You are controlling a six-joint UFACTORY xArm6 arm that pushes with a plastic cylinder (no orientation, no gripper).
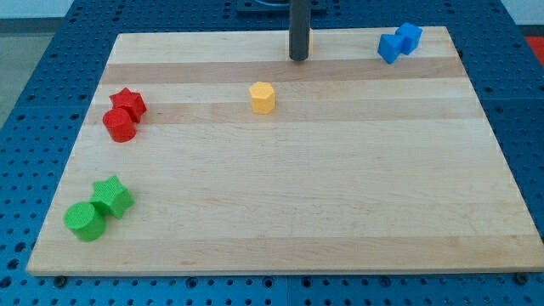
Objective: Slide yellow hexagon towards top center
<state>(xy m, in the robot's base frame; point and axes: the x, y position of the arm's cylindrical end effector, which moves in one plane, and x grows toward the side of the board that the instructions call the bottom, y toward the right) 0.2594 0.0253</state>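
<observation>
The yellow hexagon [262,98] sits on the wooden board [289,195], a little above the board's middle and slightly left of centre. My tip [298,59] is near the board's top edge at centre, above and to the right of the hexagon, with a clear gap between them. A sliver of another yellow block [309,38] shows just behind the rod; its shape is hidden.
A red star [129,103] and a red cylinder [120,126] touch at the left. A green star [112,196] and a green cylinder [85,221] sit at the bottom left. Two blue blocks [399,42] sit at the top right.
</observation>
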